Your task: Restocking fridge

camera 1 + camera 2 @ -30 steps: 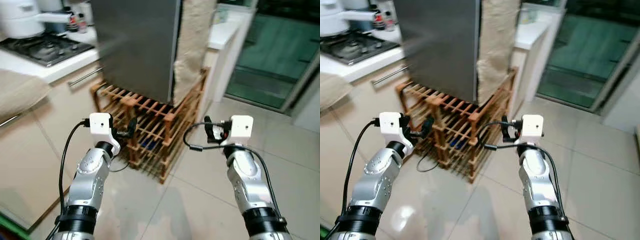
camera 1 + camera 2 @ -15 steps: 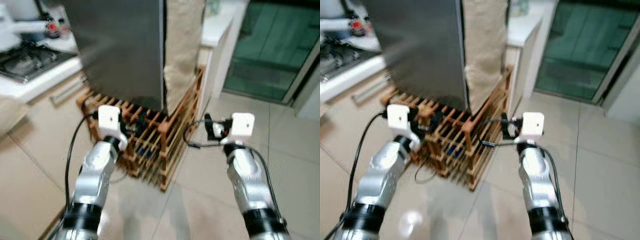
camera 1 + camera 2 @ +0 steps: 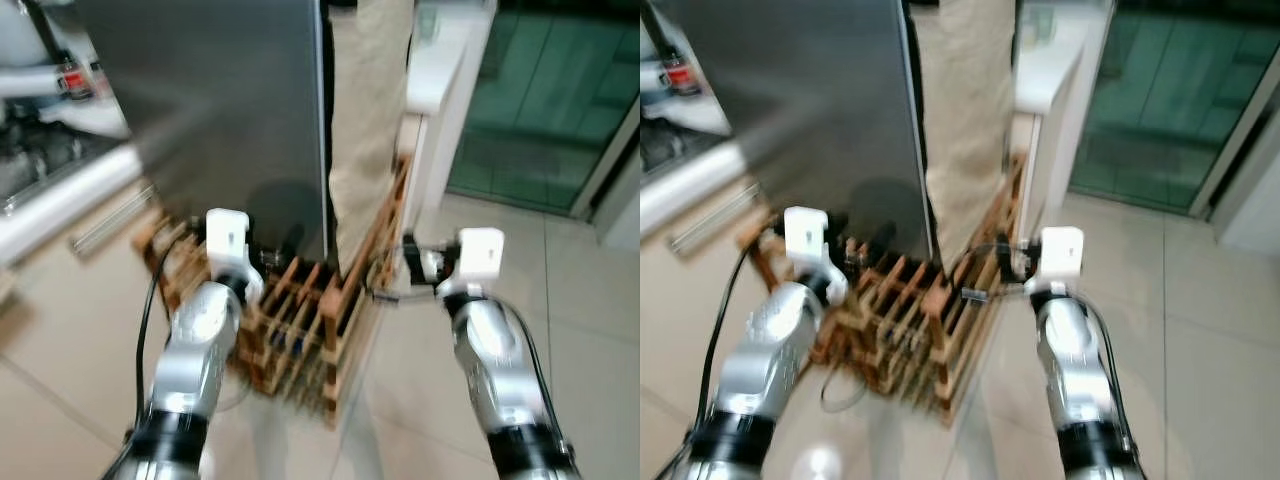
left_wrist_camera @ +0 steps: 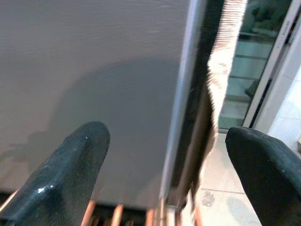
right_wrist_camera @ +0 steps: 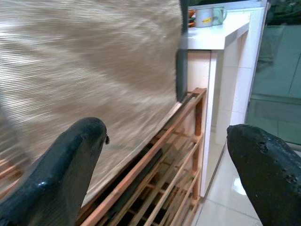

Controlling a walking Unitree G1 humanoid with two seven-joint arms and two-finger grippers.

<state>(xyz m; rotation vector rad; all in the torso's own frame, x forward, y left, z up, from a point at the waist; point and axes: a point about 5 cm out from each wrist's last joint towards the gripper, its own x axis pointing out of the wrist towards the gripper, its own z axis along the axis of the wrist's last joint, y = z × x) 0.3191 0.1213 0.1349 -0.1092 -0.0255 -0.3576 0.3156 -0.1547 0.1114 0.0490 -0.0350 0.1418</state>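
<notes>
A grey fridge (image 3: 230, 110) stands on a slatted wooden rack (image 3: 310, 330), and its door is closed. A beige cloth (image 3: 365, 110) hangs down the fridge's right side. My left gripper (image 3: 272, 250) is held up close to the lower front of the fridge, just above the rack. In the left wrist view it (image 4: 167, 167) is open and empty, facing the fridge's right edge (image 4: 181, 117). My right gripper (image 3: 412, 266) sits near the rack's right end. In the right wrist view it (image 5: 164, 172) is open and empty, facing the cloth (image 5: 89, 80).
A kitchen counter (image 3: 60, 190) with a drawer handle runs along the left. A white counter (image 3: 445, 60) with a mug (image 5: 205, 17) stands right of the fridge. Beyond it is a green glass door (image 3: 560, 90). Tiled floor (image 3: 590, 300) lies open on the right.
The whole picture has shifted: the camera has come nearer and turned toward the fridge. My left arm has risen and sits closer to the fridge front. Both grippers stay open.
</notes>
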